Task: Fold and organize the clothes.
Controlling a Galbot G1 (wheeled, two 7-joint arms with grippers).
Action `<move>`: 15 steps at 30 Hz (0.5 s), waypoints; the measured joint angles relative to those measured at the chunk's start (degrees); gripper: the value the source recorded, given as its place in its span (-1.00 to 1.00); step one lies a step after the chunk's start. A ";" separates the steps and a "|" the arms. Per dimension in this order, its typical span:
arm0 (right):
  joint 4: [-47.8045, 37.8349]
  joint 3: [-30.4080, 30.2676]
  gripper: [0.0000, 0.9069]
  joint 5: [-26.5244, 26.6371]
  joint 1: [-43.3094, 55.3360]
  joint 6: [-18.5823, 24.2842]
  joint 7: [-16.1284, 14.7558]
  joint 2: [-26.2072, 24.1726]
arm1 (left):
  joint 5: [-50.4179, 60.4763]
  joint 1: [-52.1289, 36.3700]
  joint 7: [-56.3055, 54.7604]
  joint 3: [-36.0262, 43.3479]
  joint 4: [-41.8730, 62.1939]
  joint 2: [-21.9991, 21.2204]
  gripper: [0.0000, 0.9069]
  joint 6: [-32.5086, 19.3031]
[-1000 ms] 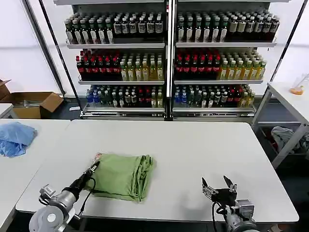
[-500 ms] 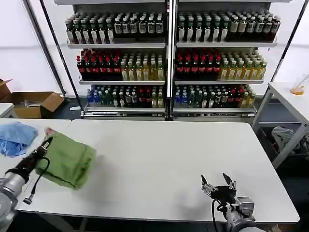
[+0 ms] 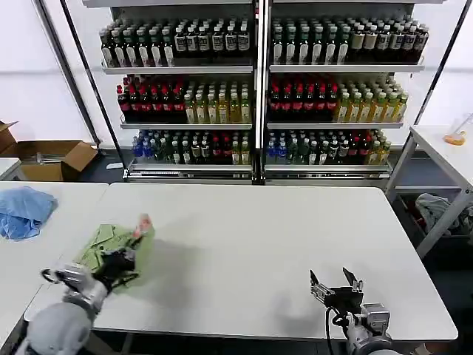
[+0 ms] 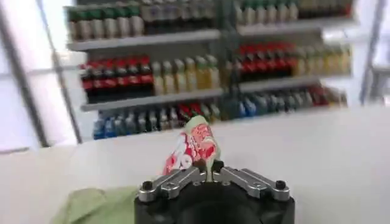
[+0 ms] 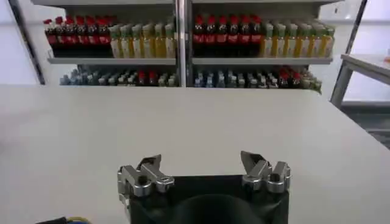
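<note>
The green polo shirt (image 3: 111, 251) is seen bunched near the left end of the white counter (image 3: 281, 244), toward the front edge, with a fold carrying the red-and-white print (image 3: 142, 224) lifted above the heap. The left tool (image 3: 122, 260) is closed on the shirt: from the wrist camera its fingers (image 4: 183, 178) are pressed together on the printed fold (image 4: 194, 146), which stands up out of them, while more green cloth (image 4: 97, 204) lies beside and below. The shirt therefore sits directly at the left tool, and its bulk spreads from there toward the counter's left edge (its long axis cannot be told from so crumpled a shape). The right tool (image 3: 334, 287) is held near the counter's front right, well apart from the shirt, its fingers (image 5: 149, 170) spread wide with nothing between them. The left arm is judged far better placed for the next move, probably setting the bundle down.
</note>
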 measured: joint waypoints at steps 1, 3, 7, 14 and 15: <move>0.02 0.14 1.00 0.00 -0.08 -0.01 0.01 0.03 | 2.39 -0.57 -0.01 2.13 0.11 -0.28 -0.93 -0.03; 0.18 0.44 1.00 0.00 -0.27 -0.03 0.03 0.21 | 6.42 -1.92 0.00 6.36 0.13 -0.79 -0.93 0.02; 0.19 0.77 1.00 -0.02 -0.39 -0.05 0.03 0.50 | 10.69 -5.15 -0.40 13.32 0.41 -1.79 -0.93 0.65; 0.36 0.81 1.00 -0.26 -0.26 -0.28 0.01 0.98 | 10.39 -13.71 -2.85 23.35 4.52 -5.60 -0.93 2.62; 0.44 0.85 1.00 -0.28 -0.23 -0.31 0.01 0.99 | 9.92 -15.04 -3.16 24.61 5.22 -6.36 -0.93 2.80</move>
